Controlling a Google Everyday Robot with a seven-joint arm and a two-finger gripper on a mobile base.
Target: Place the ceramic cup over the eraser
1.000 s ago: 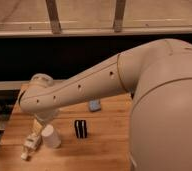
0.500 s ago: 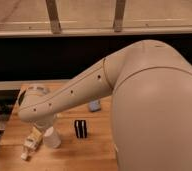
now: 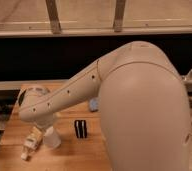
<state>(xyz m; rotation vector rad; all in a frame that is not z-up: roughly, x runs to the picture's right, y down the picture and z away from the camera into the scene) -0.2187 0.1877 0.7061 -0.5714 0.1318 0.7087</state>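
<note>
The ceramic cup (image 3: pixel 52 138), small, white and without a handle, stands on the wooden table (image 3: pixel 64 160) at the front left. To its right, a short gap away, the eraser (image 3: pixel 80 128) stands upright, a black block with white stripes. My cream arm reaches across from the right, and its wrist bends down over the cup. The gripper (image 3: pixel 47 126) is directly above the cup's top and open, mostly hidden by the wrist. Whether it touches the cup I cannot tell.
A white-and-tan packet (image 3: pixel 31 143) lies just left of the cup near the table's left edge. A light-blue pad (image 3: pixel 93 104) lies behind the eraser, partly covered by my arm. The arm's bulky upper part fills the right half of the view.
The wrist has sunk lower and closer to the cup, and the arm's upper part has swung to the left. Cup, eraser and packet have stayed put.
</note>
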